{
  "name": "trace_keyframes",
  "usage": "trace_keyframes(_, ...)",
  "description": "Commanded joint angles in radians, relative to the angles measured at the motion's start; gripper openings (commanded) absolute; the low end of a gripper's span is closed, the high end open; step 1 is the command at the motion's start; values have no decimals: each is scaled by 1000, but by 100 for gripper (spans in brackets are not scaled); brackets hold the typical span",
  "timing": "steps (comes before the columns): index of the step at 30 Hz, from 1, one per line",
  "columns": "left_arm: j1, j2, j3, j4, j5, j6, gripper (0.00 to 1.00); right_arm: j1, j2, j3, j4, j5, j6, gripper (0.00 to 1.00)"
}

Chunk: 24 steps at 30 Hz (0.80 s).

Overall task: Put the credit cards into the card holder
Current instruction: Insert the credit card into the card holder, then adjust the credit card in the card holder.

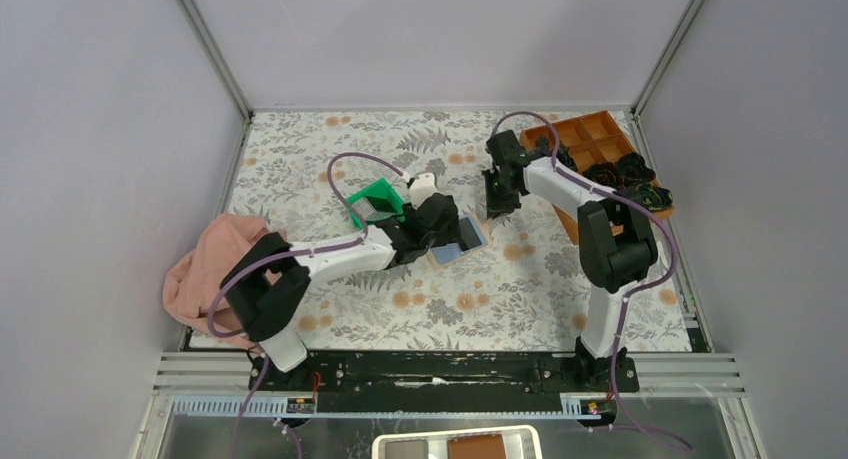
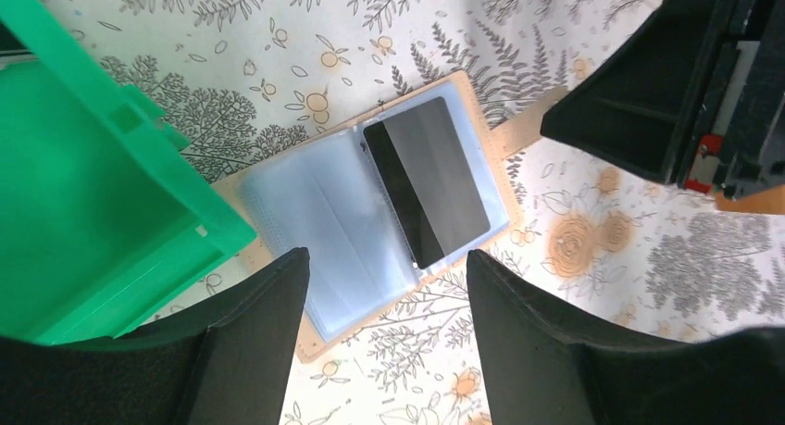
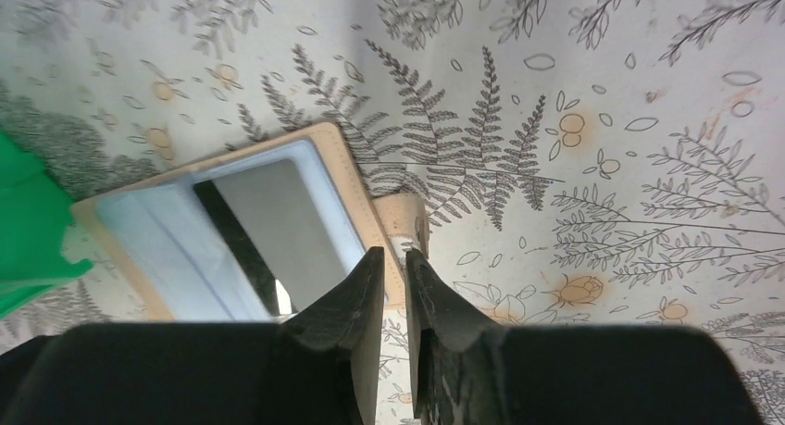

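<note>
The card holder (image 2: 352, 221) lies open on the floral cloth, blue-grey inner face up, tan rim showing. One dark credit card (image 2: 430, 180) sits in its right half under the clear sleeve. My left gripper (image 2: 384, 277) is open and empty, hovering over the holder's near edge. My right gripper (image 3: 395, 256) is shut, its tips down at the holder's small tan tab (image 3: 405, 219); I cannot tell whether it pinches the tab. In the top view the holder (image 1: 462, 241) lies between the left gripper (image 1: 440, 224) and the right gripper (image 1: 497, 207). The card also shows in the right wrist view (image 3: 268, 231).
A green plastic tray (image 1: 378, 201) stands just left of the holder, tilted; its wall fills the left of the left wrist view (image 2: 93, 193). An orange-brown compartment box (image 1: 590, 139) with dark rosette lumps (image 1: 625, 171) is at the back right. A pink cloth (image 1: 215, 264) lies at the left edge.
</note>
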Motion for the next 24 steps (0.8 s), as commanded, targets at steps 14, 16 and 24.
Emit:
trace_keyframes(14, 149, -582, -262, 48, -29, 22, 45, 120, -123, 265, 181, -80, -142, 53)
trace_keyframes(16, 178, -647, -287, 50, -30, 30, 47, 120, -158, 218, 325, -128, -119, 95)
trace_keyframes(24, 246, -861, -413, 174, 4, 73, 100, 112, -235, 21, 810, -176, 19, 99)
